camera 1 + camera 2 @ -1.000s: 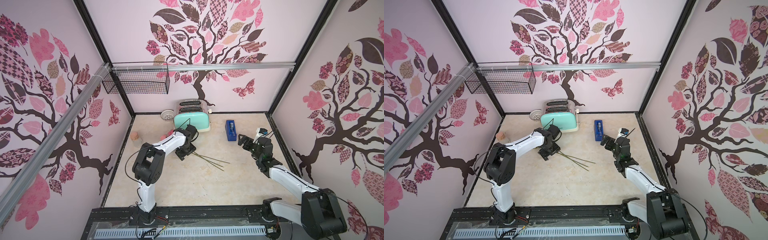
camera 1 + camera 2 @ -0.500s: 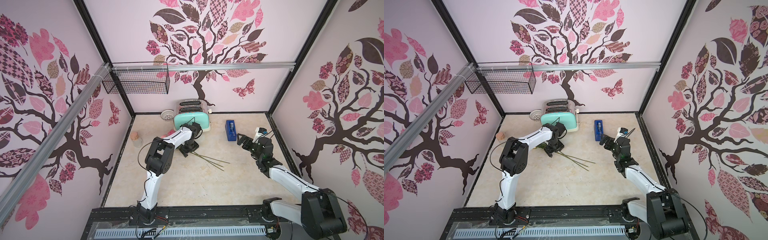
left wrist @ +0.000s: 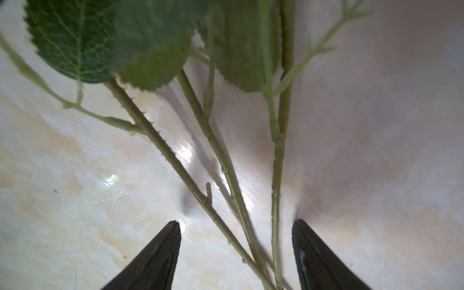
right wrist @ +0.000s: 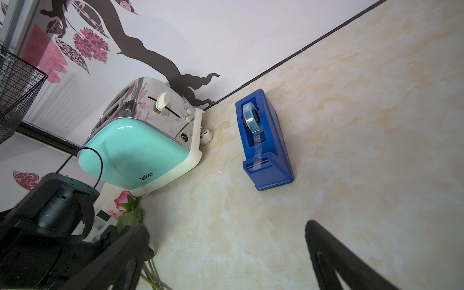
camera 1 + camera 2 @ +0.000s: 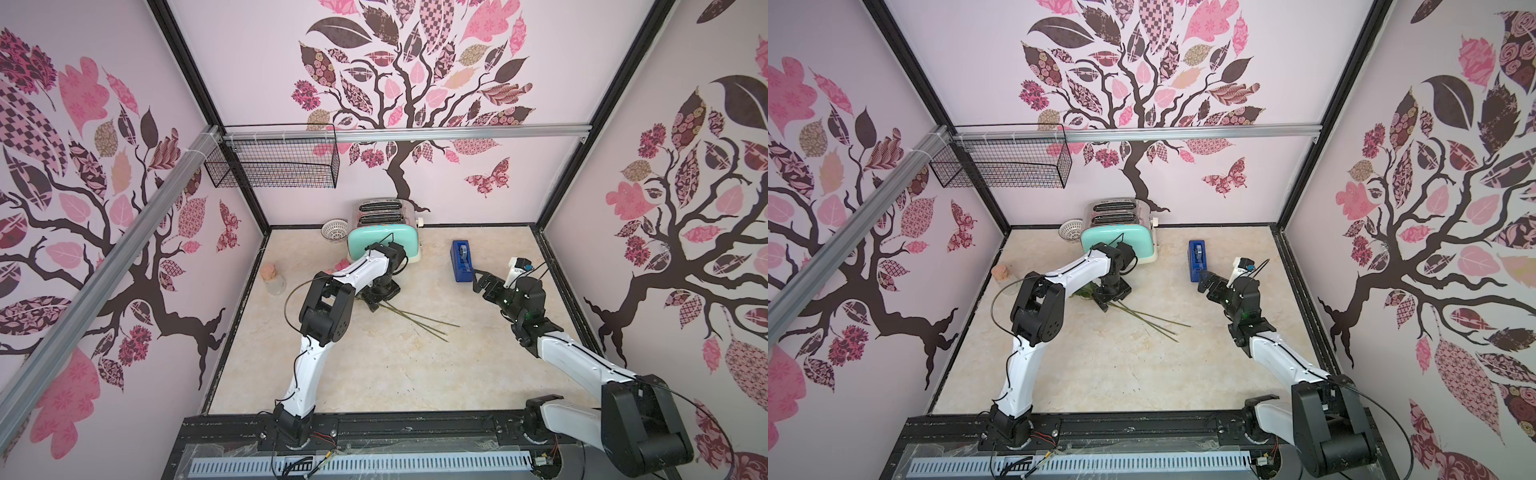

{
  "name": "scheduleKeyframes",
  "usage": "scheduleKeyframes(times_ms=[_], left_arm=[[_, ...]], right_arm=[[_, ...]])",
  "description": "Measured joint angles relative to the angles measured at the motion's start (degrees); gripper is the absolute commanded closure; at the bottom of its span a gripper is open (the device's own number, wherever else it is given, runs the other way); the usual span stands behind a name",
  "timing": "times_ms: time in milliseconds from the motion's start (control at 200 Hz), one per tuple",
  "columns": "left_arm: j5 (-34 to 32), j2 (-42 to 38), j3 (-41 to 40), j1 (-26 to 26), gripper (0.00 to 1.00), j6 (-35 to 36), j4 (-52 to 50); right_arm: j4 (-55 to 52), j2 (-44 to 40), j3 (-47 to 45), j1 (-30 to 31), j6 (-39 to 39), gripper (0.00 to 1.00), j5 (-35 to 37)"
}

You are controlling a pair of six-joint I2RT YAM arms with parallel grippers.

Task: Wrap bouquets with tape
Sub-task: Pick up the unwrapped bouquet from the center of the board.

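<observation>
My left pincer [image 3: 236, 223] stands wide apart and holds nothing. Its two tips are low over the table [image 3: 75, 226], and the stems of the bouquet [image 3: 224, 168] run between them. My right pincer [image 4: 226, 227] is spread as wide as it goes and is empty too.

The bouquet lies flat on the table. Its three thin green stems fan apart toward the leaves and draw together toward my left palm. The right wrist view shows a pink rose [image 4: 123, 197] at the foot of the mint toaster [image 4: 130, 150]. In both top views the long axis runs from that end out toward the middle of the table and my right side, where the bare ends lie free. My left jaws stand crosswise to that axis, on the stems near the leaves, so I judge a plain closing should gather all three. One stem sits close to a tip, and that is the one that might slip out.

The tape [image 4: 252, 118] sits in its blue dispenser [image 4: 271, 163] on the table near the back wall, beside the toaster and well apart from the stems. The cutter end faces my right pincer, which hovers near it. So my right arm is nearer the tape and my left is nearer the stems.
</observation>
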Motion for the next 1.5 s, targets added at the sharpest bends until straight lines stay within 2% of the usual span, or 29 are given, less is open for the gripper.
scheduleKeyframes(times_ms=[100,240,300,370,460,525,605,830,946,1286,1501], left_arm=[[0.5,0.1,0.2,0.2,0.28,-0.9,0.0],[1.5,0.3,0.5,0.9,0.37,-1.5,-0.2],[1.4,0.3,0.5,1.1,0.46,-1.9,-0.5],[1.3,0.4,0.5,1.4,0.5,-2.0,-0.8],[1.4,0.5,0.5,1.6,0.61,-2.5,-0.7],[1.4,0.6,0.5,1.6,0.63,-2.5,-0.7],[1.6,0.7,0.5,1.6,0.7,-2.5,-0.5],[1.7,-0.1,-1.2,1.7,0.83,-2.8,1.5],[1.9,-1.3,-3.3,1.8,1.0,-3.1,3.3],[2.1,-7.0,-12.2,2.6,1.0,-3.7,7.9],[1.4,-15.5,-22.4,4.5,1.0,-3.3,9.6]], right_arm=[[0.0,0.0,0.0,0.0,0.3,0.0,-0.2],[0.0,0.0,-0.1,0.0,0.5,0.0,-0.3],[0.0,0.0,-0.1,0.0,0.6,0.0,-0.4],[0.0,0.0,-0.1,0.0,0.6,0.0,-0.4],[0.0,0.0,-0.1,0.0,0.7,0.0,-0.4],[0.0,0.0,-0.1,0.0,0.7,0.0,-0.4],[0.0,0.0,-0.1,0.0,0.7,0.0,-0.3],[0.0,0.0,-0.1,0.0,0.7,0.0,-0.2],[0.0,0.0,-0.1,0.0,0.6,0.0,-0.1],[0.0,0.0,-0.1,0.0,0.0,0.0,-0.2],[0.3,0.0,-0.2,0.0,-0.7,0.0,-1.7]])
